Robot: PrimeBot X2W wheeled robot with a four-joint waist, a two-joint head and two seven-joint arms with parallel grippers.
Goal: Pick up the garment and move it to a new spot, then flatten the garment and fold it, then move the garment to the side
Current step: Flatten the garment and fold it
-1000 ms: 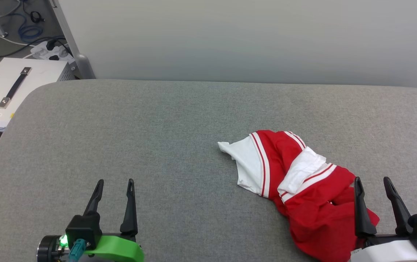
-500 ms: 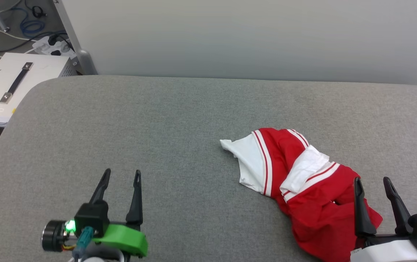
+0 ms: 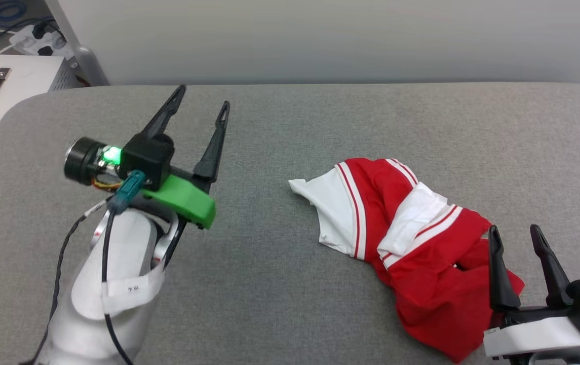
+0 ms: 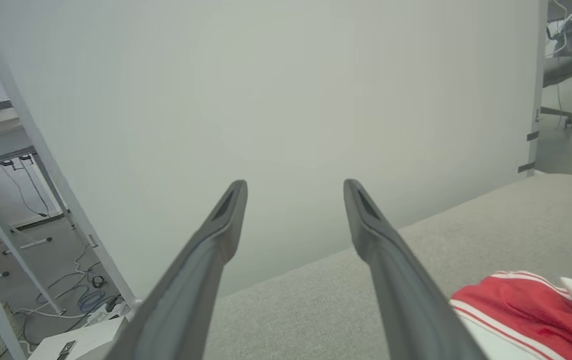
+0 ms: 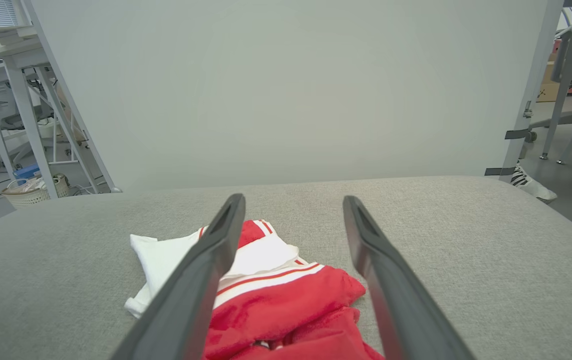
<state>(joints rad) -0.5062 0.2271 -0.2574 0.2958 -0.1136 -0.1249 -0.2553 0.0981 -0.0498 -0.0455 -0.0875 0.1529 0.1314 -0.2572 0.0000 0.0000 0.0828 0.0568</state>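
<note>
Crumpled garment [image 3: 411,253] lies beside spread right claw [image 3: 513,229].

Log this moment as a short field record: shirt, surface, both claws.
Garment: red soft-cloth T-shirt with white sleeves and striped trim, crumpled and unfolded, lying right of centre
Surface: grey fabric-covered table
Left claw: open, empty, left of the shirt and well apart from it
Right claw: open, gripping nothing, at the shirt's near red end; contact cannot be told
Task stage: shirt not yet picked up
</note>
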